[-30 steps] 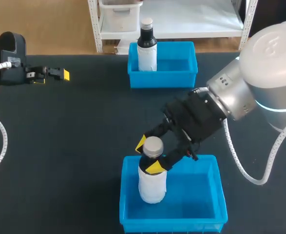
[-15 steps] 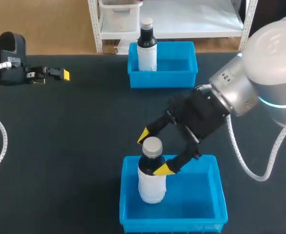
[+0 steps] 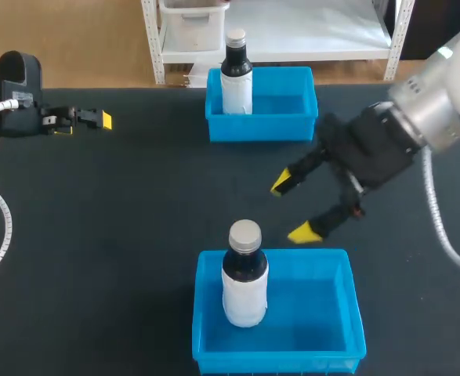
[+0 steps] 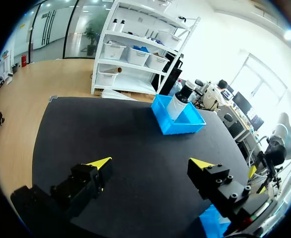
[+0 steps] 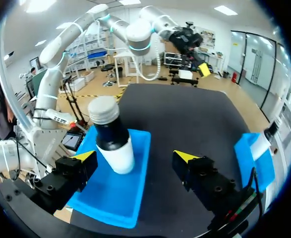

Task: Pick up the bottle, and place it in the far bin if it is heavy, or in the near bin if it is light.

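Reaching in from the right, with the right gripper (image 3: 294, 207) hung over the black table (image 3: 135, 235) between the two bins, forearm slanting down toward the middle. Holds its yellow-tipped fingers spread wide, released, gripping nothing. Faces the bottle (image 3: 244, 274), standing upright and free in the left part of the near bin (image 3: 277, 362), ahead of the fingertips and apart from both. Shows a second bottle (image 3: 236, 74) upright in the left corner of the far bin (image 3: 280, 125). Rests the left gripper (image 4: 150, 163) low near the table's far left edge, well apart from both bins, fingers likewise spread and empty.
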`<act>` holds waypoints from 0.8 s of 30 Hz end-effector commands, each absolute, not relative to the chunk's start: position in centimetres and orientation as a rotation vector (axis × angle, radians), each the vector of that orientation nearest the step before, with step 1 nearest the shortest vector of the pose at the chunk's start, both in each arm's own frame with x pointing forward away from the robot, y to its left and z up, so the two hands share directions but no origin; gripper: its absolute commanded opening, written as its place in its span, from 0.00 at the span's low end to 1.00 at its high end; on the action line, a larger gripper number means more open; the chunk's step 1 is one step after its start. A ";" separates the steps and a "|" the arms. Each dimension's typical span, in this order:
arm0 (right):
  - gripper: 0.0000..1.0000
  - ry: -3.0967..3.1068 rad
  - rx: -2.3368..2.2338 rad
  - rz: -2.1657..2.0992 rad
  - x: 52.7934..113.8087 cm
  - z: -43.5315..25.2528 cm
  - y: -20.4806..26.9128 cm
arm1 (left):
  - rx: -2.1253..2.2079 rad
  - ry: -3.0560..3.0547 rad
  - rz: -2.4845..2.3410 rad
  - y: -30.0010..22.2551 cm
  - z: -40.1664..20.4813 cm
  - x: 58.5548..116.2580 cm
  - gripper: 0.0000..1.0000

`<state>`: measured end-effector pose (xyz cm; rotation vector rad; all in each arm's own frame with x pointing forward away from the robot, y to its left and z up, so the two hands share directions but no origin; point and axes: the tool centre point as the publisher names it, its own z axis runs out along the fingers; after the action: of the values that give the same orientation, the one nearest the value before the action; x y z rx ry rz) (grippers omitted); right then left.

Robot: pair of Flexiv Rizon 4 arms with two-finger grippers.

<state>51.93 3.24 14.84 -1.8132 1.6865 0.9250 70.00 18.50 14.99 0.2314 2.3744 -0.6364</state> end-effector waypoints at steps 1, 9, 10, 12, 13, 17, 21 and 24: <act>1.00 1.751 -1.728 0.897 53.4 15.2 1.4 | 0.231 2.374 -0.636 18.5 15.0 70.0 1.00; 1.00 1.884 -1.549 0.832 58.0 15.5 0.2 | 0.231 2.374 -0.636 18.5 15.0 70.0 1.00; 1.00 1.903 -1.516 0.824 58.7 15.5 0.1 | 0.231 2.374 -0.636 18.5 15.0 70.0 1.00; 1.00 1.920 -1.459 0.835 59.8 15.5 0.0 | 0.231 2.374 -0.636 18.5 15.0 70.0 1.00; 1.00 1.941 -1.430 0.824 60.3 15.4 0.0 | 0.231 2.374 -0.636 18.5 15.0 70.0 1.00; 1.00 1.975 -1.316 0.838 62.4 14.9 -0.2 | 0.231 2.374 -0.636 18.5 15.0 70.0 1.00; 1.00 1.971 -1.256 0.852 64.1 14.7 -0.6 | 0.231 2.374 -0.636 18.5 15.0 70.0 1.00; 1.00 1.966 -1.250 0.851 65.4 14.6 -0.9 | 0.231 2.374 -0.636 18.5 15.0 70.0 1.00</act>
<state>64.05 -0.91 15.13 -1.2429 1.9790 0.8233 70.00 18.50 14.99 0.2314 2.3744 -0.6364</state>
